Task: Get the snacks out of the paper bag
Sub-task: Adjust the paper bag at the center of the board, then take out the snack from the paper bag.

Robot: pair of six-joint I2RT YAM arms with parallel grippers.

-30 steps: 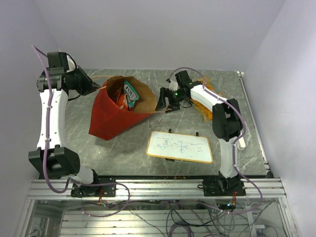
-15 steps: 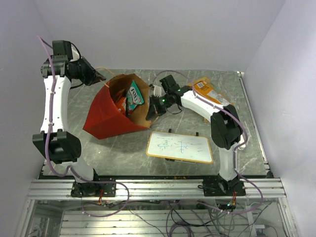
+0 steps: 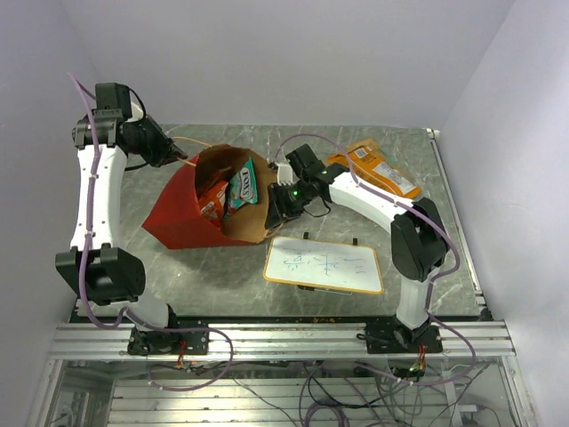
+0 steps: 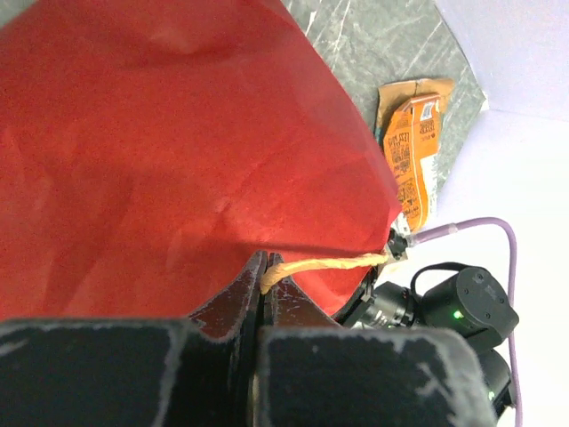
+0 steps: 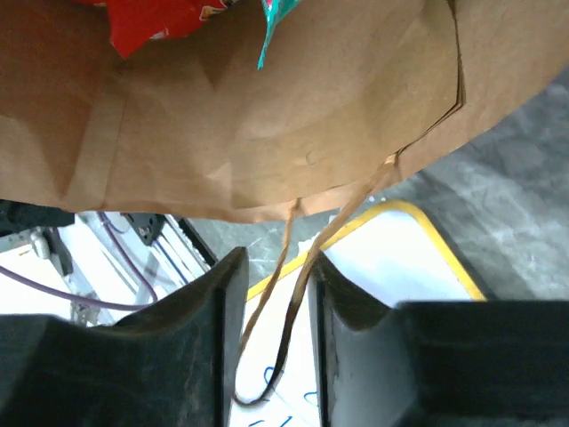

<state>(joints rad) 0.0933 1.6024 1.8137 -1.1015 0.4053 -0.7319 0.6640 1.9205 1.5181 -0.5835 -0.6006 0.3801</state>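
The red paper bag [image 3: 182,209] lies tipped, its brown mouth facing right. Inside show a teal snack packet [image 3: 242,189] and a red-orange one [image 3: 212,201]. My left gripper [image 3: 178,153] at the bag's far rim is shut on a string handle [image 4: 329,263], its tips [image 4: 264,267] pressed together just clear of the red wall [image 4: 160,151]. My right gripper [image 3: 281,203] is at the near right rim and open, with the other handle loop [image 5: 298,294] hanging loose between its fingers [image 5: 277,260]. The large orange-tan chip bag [image 3: 373,167] lies flat on the table.
A yellow-framed whiteboard [image 3: 324,264] with blue scribbles lies just in front of the bag's mouth, under my right gripper. The chip bag is at the back right near the table's rail [image 3: 453,213]. Walls close in at the back and on both sides.
My right gripper has moved left from beside the chip bag to the bag's mouth rim, around the handle loop. The left arm has barely shifted and the bag's mouth has turned and widened.
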